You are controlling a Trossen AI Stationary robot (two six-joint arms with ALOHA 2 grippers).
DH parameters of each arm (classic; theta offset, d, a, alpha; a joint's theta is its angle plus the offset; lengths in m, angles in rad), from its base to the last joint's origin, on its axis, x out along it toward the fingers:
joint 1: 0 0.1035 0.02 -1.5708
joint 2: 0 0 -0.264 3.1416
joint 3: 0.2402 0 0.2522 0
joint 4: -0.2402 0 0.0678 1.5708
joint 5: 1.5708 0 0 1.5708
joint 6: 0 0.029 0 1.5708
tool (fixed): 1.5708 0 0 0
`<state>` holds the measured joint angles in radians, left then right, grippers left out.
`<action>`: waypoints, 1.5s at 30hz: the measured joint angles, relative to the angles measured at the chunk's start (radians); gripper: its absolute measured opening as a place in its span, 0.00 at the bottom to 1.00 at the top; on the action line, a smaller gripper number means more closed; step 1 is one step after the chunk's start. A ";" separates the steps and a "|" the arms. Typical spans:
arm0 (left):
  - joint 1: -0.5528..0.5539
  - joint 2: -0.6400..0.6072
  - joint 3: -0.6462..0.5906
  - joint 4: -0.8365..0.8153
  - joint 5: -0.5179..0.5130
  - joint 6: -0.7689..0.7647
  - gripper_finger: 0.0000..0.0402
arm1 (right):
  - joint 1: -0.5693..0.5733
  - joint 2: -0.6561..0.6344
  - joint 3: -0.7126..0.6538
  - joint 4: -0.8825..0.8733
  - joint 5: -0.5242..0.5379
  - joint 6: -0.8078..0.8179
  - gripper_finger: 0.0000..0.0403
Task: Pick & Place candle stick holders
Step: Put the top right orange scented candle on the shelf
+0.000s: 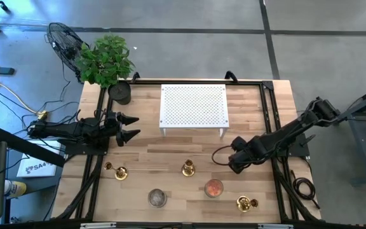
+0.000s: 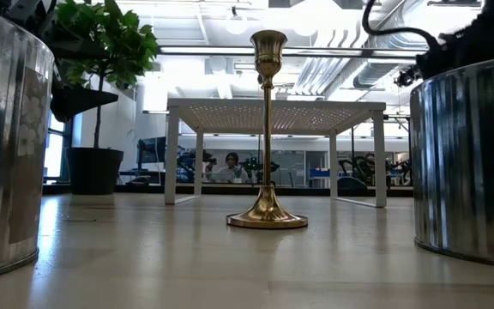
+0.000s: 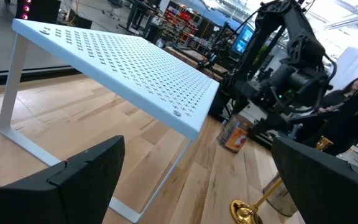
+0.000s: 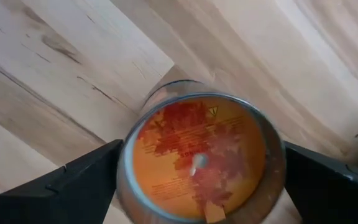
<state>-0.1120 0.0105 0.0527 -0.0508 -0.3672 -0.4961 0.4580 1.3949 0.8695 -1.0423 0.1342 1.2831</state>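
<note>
The right end effector (image 1: 229,162) hangs with its fingers spread apart directly above the orange candle jar (image 4: 197,155), holding nothing. That jar is not a holder, and I'd worry it closes on the wrong piece. The left end effector (image 1: 129,127) waits near the left edge, fingers apart and empty. Of the brass candle stick holders, the tall one (image 2: 267,129) stands upright mid-surface, another (image 1: 118,171) stands toward the front left corner, and a third (image 1: 246,203) stands near the front right corner. The wooden surface (image 1: 170,149) also carries a white perforated stand (image 1: 193,106) at the back edge, a potted plant (image 1: 105,60) at the back left corner, and a grey tin (image 1: 157,198). A fan (image 1: 62,39) sits on the floor beyond.
</note>
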 joint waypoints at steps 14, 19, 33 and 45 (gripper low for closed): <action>0.000 0.000 0.000 0.000 0.000 0.000 0.99 | 0.001 0.000 -0.022 0.033 0.045 0.052 0.99; 0.000 0.000 0.000 0.000 0.000 0.000 0.99 | 0.001 0.000 -0.022 0.033 0.047 0.052 0.99; 0.000 0.000 0.000 0.000 0.000 0.000 0.99 | 0.001 0.000 -0.022 0.035 0.005 0.079 0.99; 0.000 0.000 0.000 0.000 0.000 0.000 0.99 | 0.002 0.000 -0.022 0.016 -0.045 0.071 0.98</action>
<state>-0.1116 0.0105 0.0527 -0.0506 -0.3670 -0.4961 0.4603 1.3949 0.8474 -1.0262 0.0895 1.3537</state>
